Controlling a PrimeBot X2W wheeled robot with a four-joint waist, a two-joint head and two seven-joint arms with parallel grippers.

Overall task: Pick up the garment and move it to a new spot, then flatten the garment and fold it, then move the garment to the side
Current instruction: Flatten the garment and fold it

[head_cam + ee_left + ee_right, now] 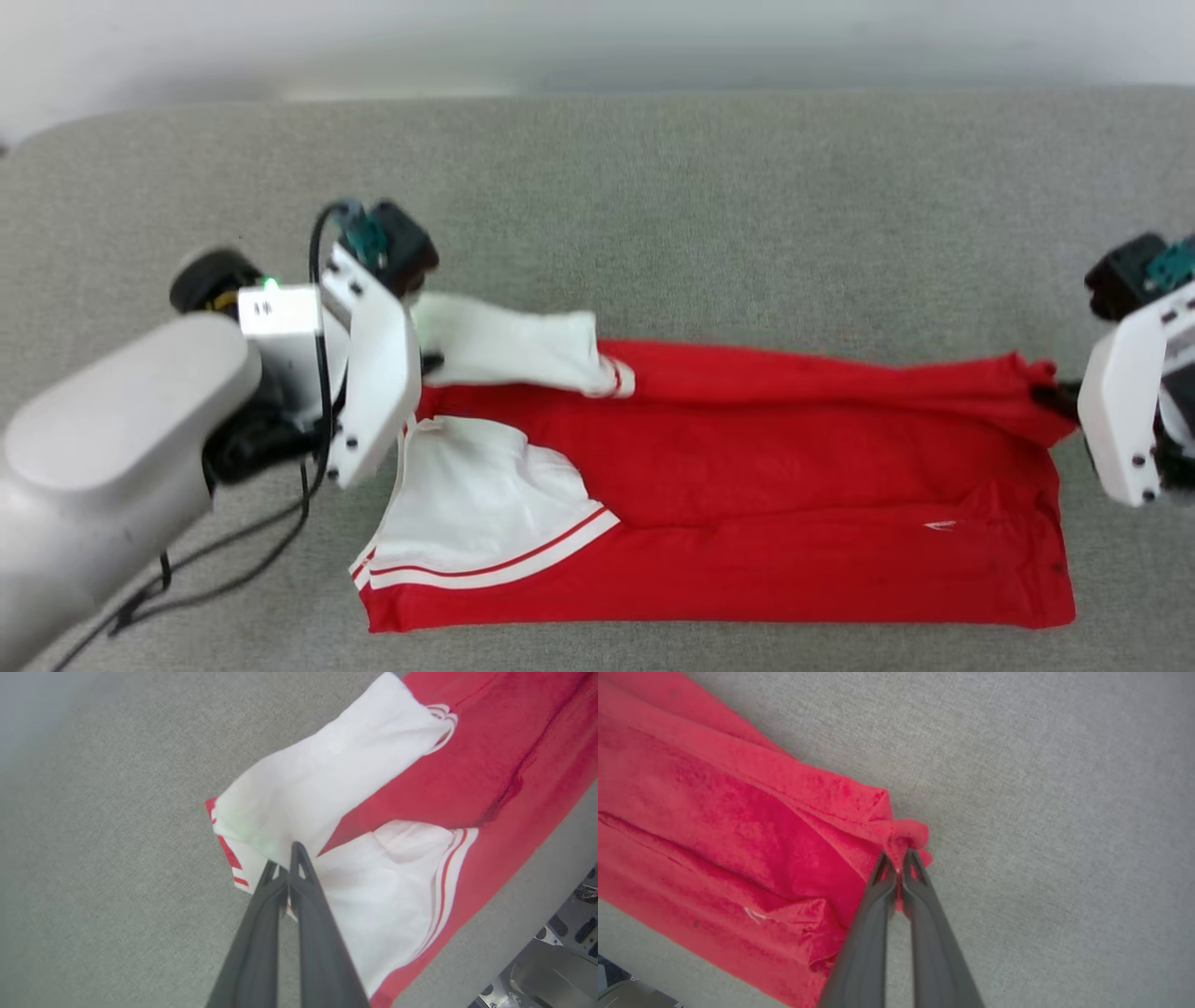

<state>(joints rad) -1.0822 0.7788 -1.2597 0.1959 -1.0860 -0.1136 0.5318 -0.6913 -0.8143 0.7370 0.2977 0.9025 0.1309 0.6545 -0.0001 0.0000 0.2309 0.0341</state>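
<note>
The garment (747, 467), a red shirt with white sleeves and striped trim, lies folded lengthwise across the grey surface. My left gripper (431, 362) is shut on its white sleeve end (327, 779) at the left; in the left wrist view the dark fingers (299, 891) pinch that cloth, lifted a little off the surface. My right gripper (899, 861) is shut on a bunched red corner (906, 835) at the shirt's far right end (1046, 392). The second white sleeve (476, 513) lies flat on the red body. No lettering shows.
A grey fabric-covered surface (653, 205) stretches all round the shirt, with a pale wall behind it. A black cable (233, 551) trails from my left forearm at the lower left. Parts of the robot base (560, 952) show past the surface's edge.
</note>
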